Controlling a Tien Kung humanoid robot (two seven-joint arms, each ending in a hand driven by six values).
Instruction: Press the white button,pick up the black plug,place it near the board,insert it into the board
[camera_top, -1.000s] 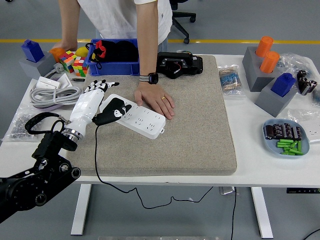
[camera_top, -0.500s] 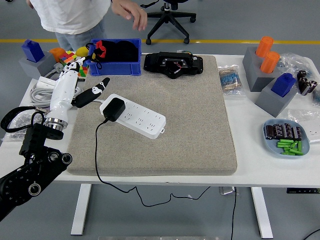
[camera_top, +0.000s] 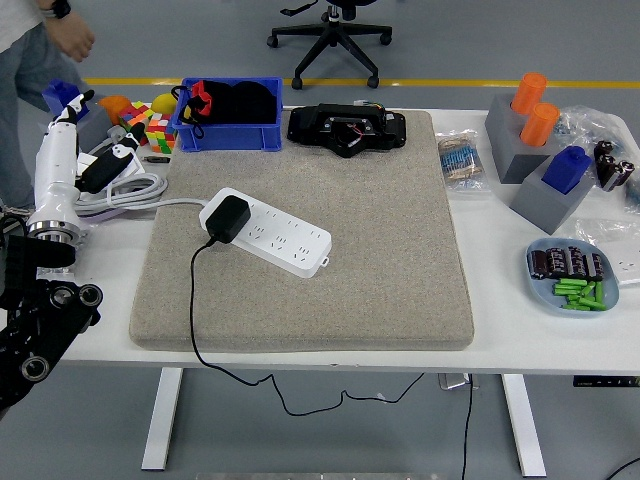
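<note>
The white power board (camera_top: 272, 236) lies slantwise on the grey mat (camera_top: 380, 250). The black plug (camera_top: 228, 217) sits on the board's left end, and its black cord (camera_top: 193, 300) runs down over the mat's front edge. My left hand (camera_top: 88, 140), white with black fingertips, is raised at the far left of the table, well away from the plug. Its fingers are spread and hold nothing. The right arm does not show.
A blue bin (camera_top: 228, 116), a black device (camera_top: 347, 128) and colourful cubes (camera_top: 150, 126) line the back. A coiled white cable (camera_top: 115, 192) lies under my left hand. Grey blocks with orange cylinders (camera_top: 527, 112) and a dish of batteries (camera_top: 572, 277) stand right. A person (camera_top: 40, 40) is at top left.
My left hand has let go of the plug, now on the board, and drawn back left to the table's edge. The person took their hand off the board and walked off left.
</note>
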